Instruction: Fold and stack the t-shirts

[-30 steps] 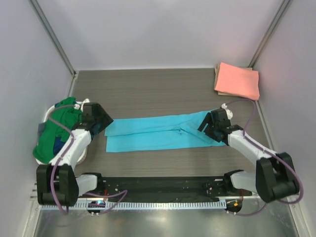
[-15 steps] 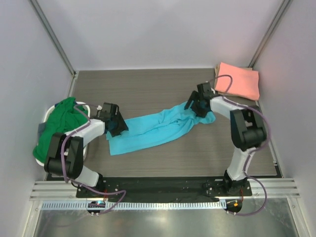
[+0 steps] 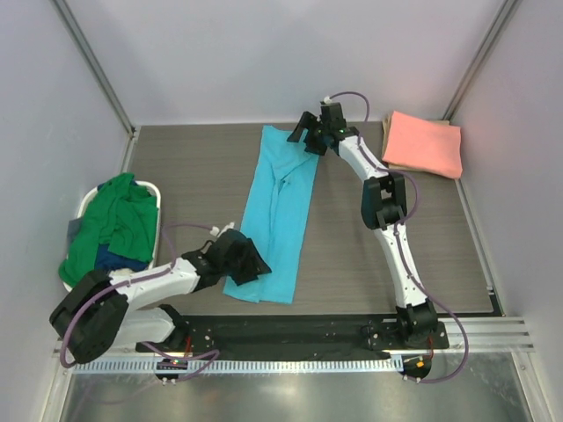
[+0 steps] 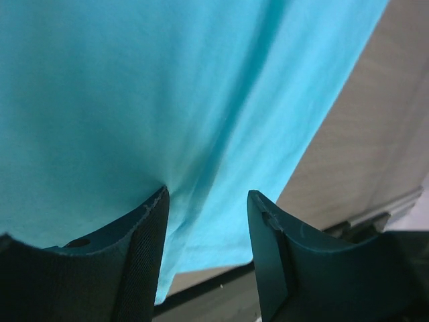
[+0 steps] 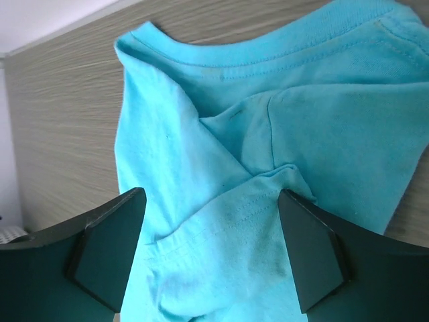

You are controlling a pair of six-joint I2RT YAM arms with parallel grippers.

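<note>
One: Both ends of the sky-blue t-shirt [image 3: 281, 202] are finishing a big swing. A second ago the folded strip was lying left to right across the tabletop [image 3: 202, 167], and now it is running from the far edge down toward the arms.

Two: And the right tool [image 5: 211, 208] is hanging over the collar end at the far side, jaws wide apart with nothing between them. It is letting go, I'd say.

One: The left tool [image 4: 208, 201] is sitting at the hem end, nearest the bases. Its jaws are standing apart too, with cloth showing below the gap and nothing clamped as far as I'm seeing.

Two: So the strip is lying flat and turned. My guess is they are setting up the crosswise fold, hem toward collar.

One: The salmon-pink t-shirt [image 3: 424, 143] is waiting folded in the far right corner, and that is looking like the stack.

Two: Meanwhile the green t-shirt [image 3: 119, 224] is spilling out of the white basket [image 3: 159, 204] on the left, the navy t-shirt [image 3: 110, 258] peeking from under it, both unfolded.
</note>
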